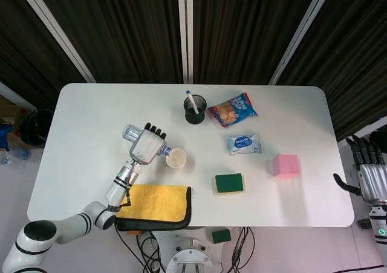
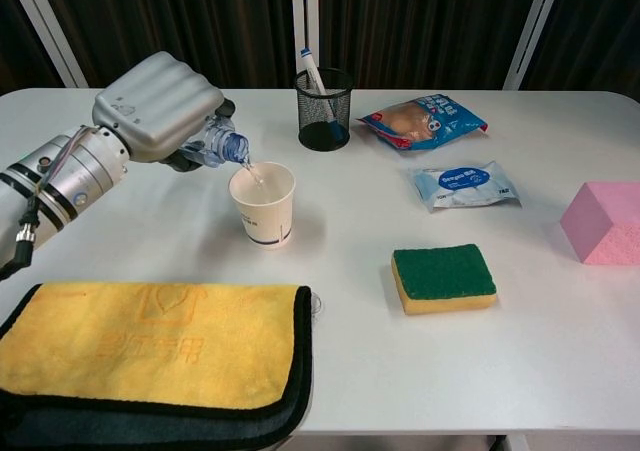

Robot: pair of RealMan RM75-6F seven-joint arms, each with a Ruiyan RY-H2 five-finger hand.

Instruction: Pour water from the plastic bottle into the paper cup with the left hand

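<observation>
Gripping the plastic bottle (image 2: 212,143) in my left hand (image 2: 158,108), I have it tipped nearly level, its open mouth just above the far-left rim of the paper cup (image 2: 263,203). My fingers wrap around the bottle's body, so only its neck and base show past them in the head view. A thin stream of water runs from the mouth down into the cup. The cup stands upright on the white table (image 2: 350,271), left of centre.

My right hand (image 1: 367,175) hangs off the table's right edge, well apart from everything, fingers spread and holding nothing.

Behind the cup stands a black mesh holder (image 2: 325,109) with a pen (image 2: 310,68) in it. To its right lie a snack bag (image 2: 422,119) and a wipes packet (image 2: 464,185). A green sponge (image 2: 443,277) lies right of the cup, a pink block (image 2: 604,222) at the far right, and a yellow cloth (image 2: 150,346) along the near edge.
</observation>
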